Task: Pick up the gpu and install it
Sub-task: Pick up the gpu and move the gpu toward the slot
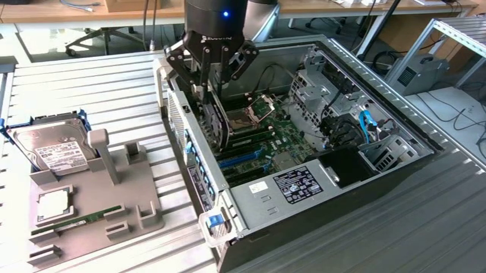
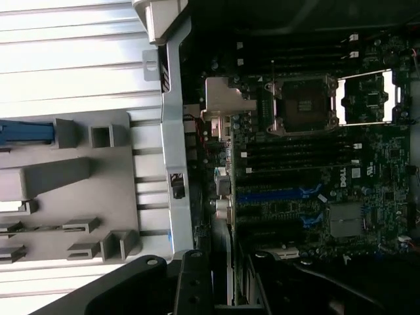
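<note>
Finds the gripper (image 1: 211, 91) reaching down into the open computer case (image 1: 267, 200), closed on the top edge of the gpu (image 1: 218, 122). Holds the dark card upright, on edge, just inside the case wall at the exterior view's left, above the motherboard (image 1: 285, 139) and near the blue slots (image 1: 241, 154); cannot tell whether seated or merely close. Sits on a slatted metal table (image 1: 91, 85). Shows, well apart at the exterior view's left, a grey fixture (image 1: 102, 219). Carries a silver hard drive (image 1: 54, 151) propped at the fixture's far end, a square processor chip (image 1: 53, 203) nearer, and a green memory stick (image 1: 79, 219) standing on edge just beside the chip on the near side.
</note>
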Controlling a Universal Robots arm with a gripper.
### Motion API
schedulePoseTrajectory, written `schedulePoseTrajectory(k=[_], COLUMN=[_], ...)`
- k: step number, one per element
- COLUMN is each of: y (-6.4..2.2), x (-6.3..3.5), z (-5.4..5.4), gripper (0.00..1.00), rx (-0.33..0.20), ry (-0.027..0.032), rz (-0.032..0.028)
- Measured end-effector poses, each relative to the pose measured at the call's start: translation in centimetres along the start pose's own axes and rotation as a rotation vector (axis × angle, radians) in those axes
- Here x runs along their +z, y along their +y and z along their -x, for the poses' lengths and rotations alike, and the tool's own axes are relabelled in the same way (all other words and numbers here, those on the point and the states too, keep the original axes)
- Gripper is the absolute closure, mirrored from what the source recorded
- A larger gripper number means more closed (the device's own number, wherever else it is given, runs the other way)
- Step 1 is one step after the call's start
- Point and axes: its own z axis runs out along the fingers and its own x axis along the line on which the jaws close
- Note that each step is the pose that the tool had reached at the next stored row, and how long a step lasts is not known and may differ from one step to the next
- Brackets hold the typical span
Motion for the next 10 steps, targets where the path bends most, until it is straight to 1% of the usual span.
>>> schedulePoseTrajectory(k=[10], y=[0.10], x=[1.27], z=[0.9], gripper=[0.73], rx=[0.000], ry=[0.0013], rz=[-0.0002])
